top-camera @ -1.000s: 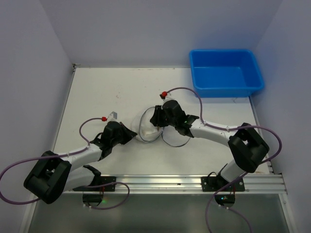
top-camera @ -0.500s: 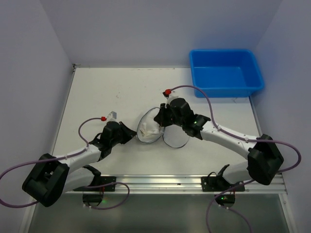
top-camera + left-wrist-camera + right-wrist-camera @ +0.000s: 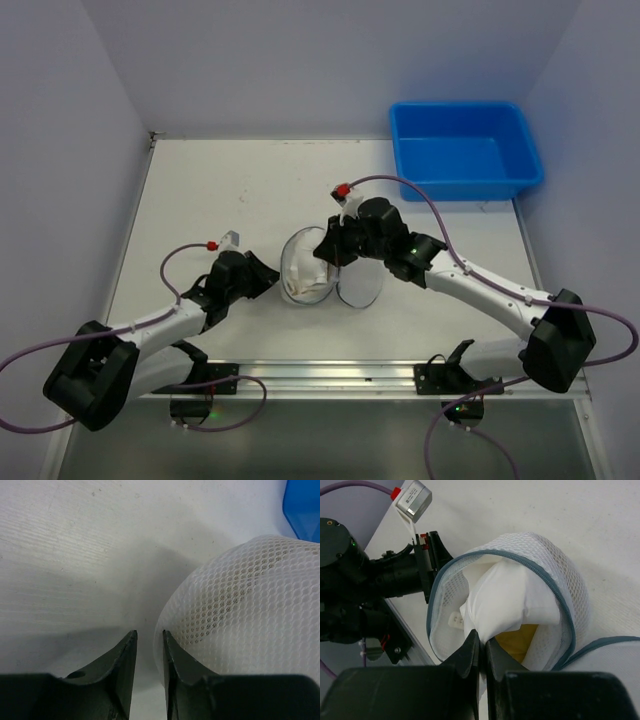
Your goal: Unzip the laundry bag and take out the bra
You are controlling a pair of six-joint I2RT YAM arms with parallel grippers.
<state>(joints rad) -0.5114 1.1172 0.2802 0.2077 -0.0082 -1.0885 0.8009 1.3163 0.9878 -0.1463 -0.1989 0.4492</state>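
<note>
The laundry bag [image 3: 303,270] is a white mesh drum at mid-table, unzipped, with its grey-blue zipper rim [image 3: 547,582] gaping and its lid [image 3: 360,285] lying flat to the right. Inside is the bra [image 3: 507,597]: white lining bunched on top, mustard-yellow fabric [image 3: 517,640] below. My right gripper [image 3: 482,642] is above the opening and is shut on the white lining; it also shows in the top view [image 3: 325,252]. My left gripper [image 3: 149,637] is at the bag's left side with a narrow gap between its jaws, and the bag's mesh [image 3: 250,610] edge is just beyond them.
A blue plastic bin [image 3: 465,150] stands at the back right, with nothing in it. Purple walls close in the table on the left, back and right. A metal rail [image 3: 380,375] runs along the near edge by the arm bases.
My right arm has stretched out, its elbow swinging right. The bag has been tipped up, so its opening and the white fabric show more. My left gripper has barely moved.
</note>
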